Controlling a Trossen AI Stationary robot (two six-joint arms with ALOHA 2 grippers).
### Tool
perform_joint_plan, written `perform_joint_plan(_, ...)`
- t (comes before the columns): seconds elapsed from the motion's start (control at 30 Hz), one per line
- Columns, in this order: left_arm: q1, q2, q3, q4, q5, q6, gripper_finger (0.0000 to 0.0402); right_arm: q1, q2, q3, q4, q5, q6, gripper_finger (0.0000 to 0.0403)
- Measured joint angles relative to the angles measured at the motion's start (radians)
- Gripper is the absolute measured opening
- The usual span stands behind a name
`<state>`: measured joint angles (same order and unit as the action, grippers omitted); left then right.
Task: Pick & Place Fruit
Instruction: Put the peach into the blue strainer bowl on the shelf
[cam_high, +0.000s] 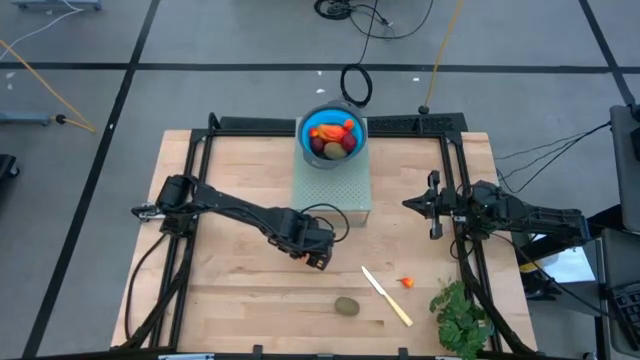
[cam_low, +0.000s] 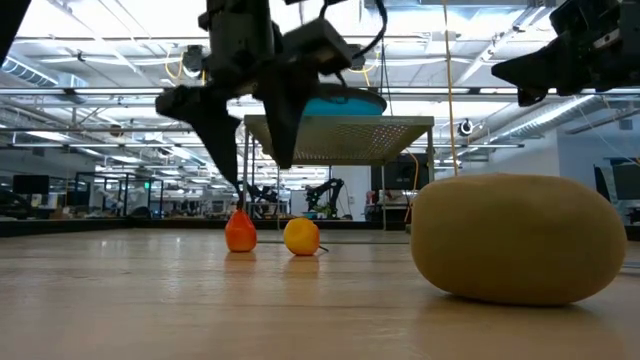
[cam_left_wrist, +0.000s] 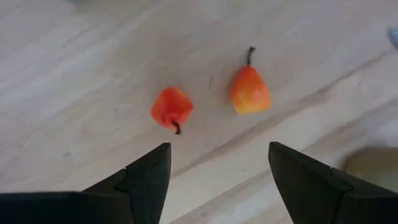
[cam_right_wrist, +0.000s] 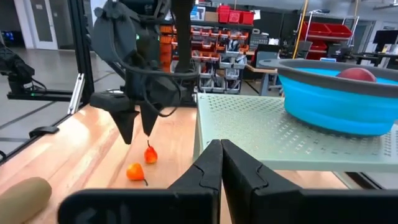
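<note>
Two tiny orange-red fruit bits lie on the wooden table, apart from each other. My left gripper hovers above them, open, fingers pointing down and touching nothing; in the high view it hides them. The low view shows both bits below it. A third bit lies near the knife. A brown-green kiwi rests near the table's near edge. The blue bowl holds several fruits. My right gripper waits shut at the table's right.
The bowl stands on a pale green perforated platform at the far middle. A cream knife and a green leafy bunch lie near the near right corner. A black frame borders the table.
</note>
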<state>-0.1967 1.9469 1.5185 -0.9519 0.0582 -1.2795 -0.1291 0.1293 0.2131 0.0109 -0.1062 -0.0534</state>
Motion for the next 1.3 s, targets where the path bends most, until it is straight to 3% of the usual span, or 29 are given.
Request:
perform_joint_plan(0.27, 0.014, -0.001, -0.080, 0.037, -0.015, -0.036, 0.0267, 0.000, 0.000, 0.000, 0.007, 0.000, -0.015, 0.0000)
perform_joint_plan(0.53, 0.030, -0.001, -0.136, 0.089, -0.037, 0.047, 0.0266, 0.000, 0.000, 0.000, 0.007, 0.000, -0.014, 0.0000)
perform_joint_plan(1.3, 0.032, -0.001, -0.208, 0.165, -0.033, 0.078, 0.0266, 0.000, 0.000, 0.000, 0.007, 0.000, -0.015, 0.0000)
